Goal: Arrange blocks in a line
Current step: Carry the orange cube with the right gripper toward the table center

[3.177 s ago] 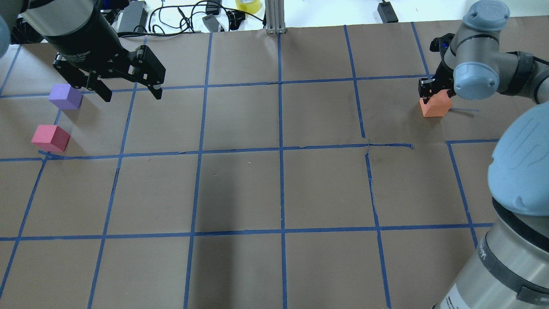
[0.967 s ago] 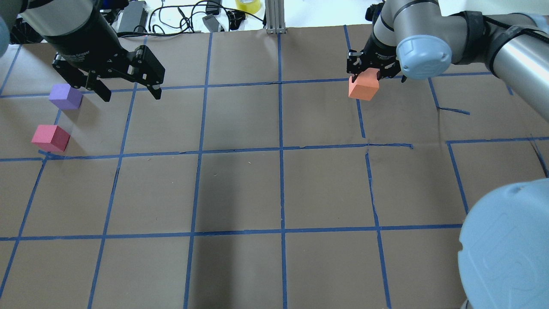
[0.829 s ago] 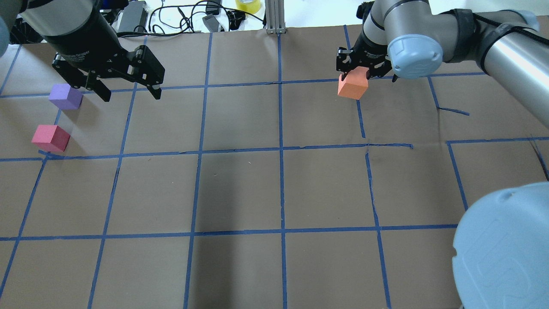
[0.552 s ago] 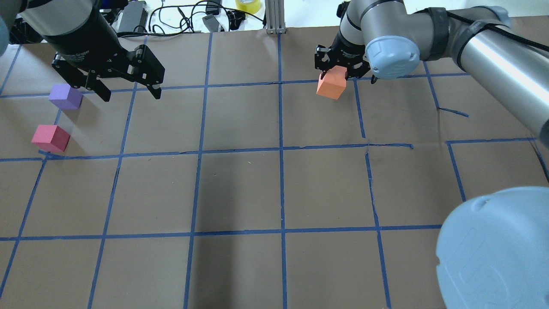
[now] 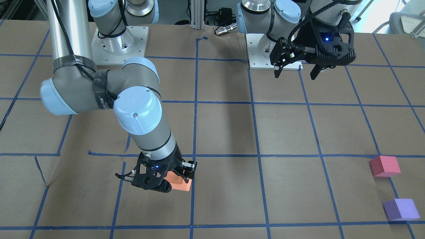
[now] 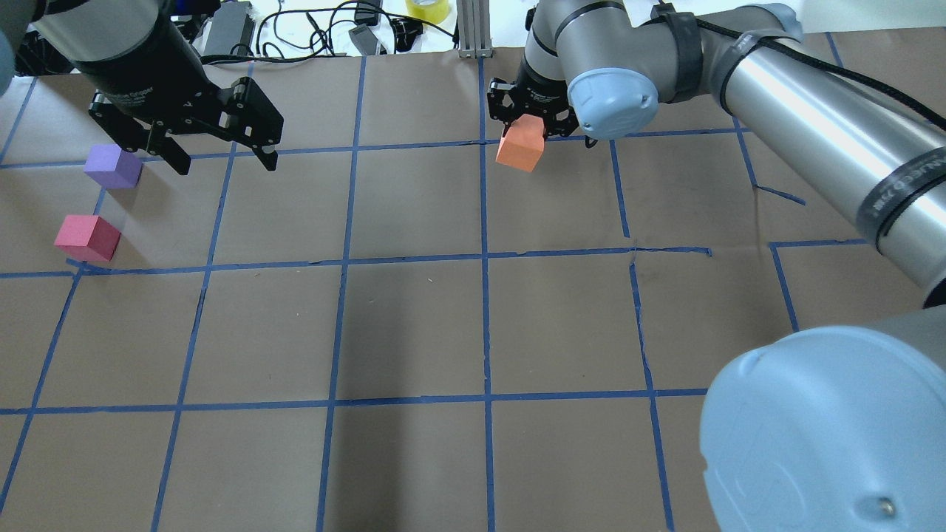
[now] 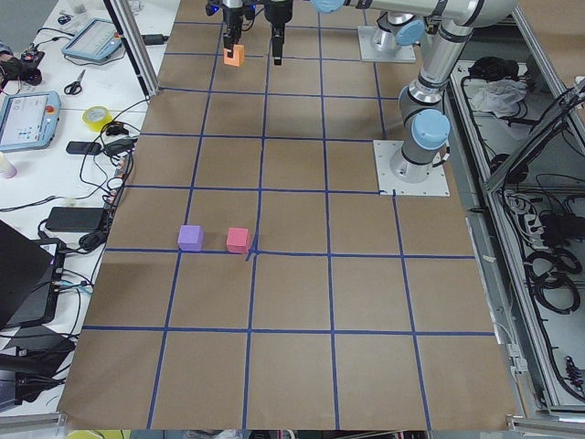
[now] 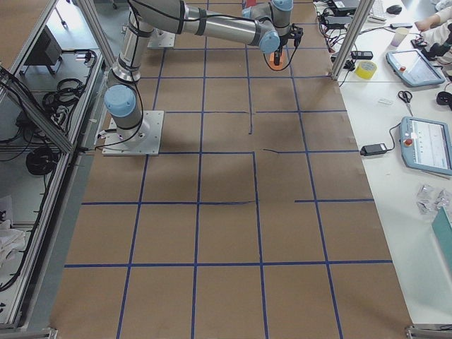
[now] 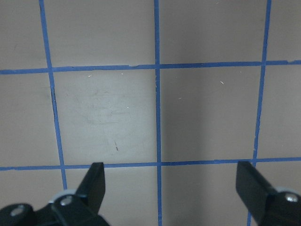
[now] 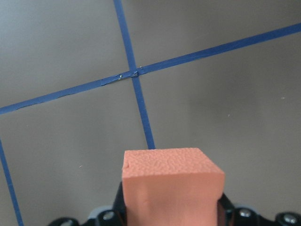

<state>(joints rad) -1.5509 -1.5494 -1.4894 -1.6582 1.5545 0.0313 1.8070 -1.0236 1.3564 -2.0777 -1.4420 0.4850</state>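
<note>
The right hand [image 6: 526, 131] clamps the small matte orange foam cube [image 6: 519, 154] over the far middle of the brown paper-covered counter [image 6: 414, 332], while the left hand [image 6: 225, 166] hangs spread wide high above the counter, well away from the purple foam cube [image 6: 112, 166], with the red-pink foam cube [image 6: 87, 238] near it.

I only see a corner of the orange block [image 5: 181, 186] peeking past the right gripper [image 5: 176, 182] (front camera), rest is covered.
</note>
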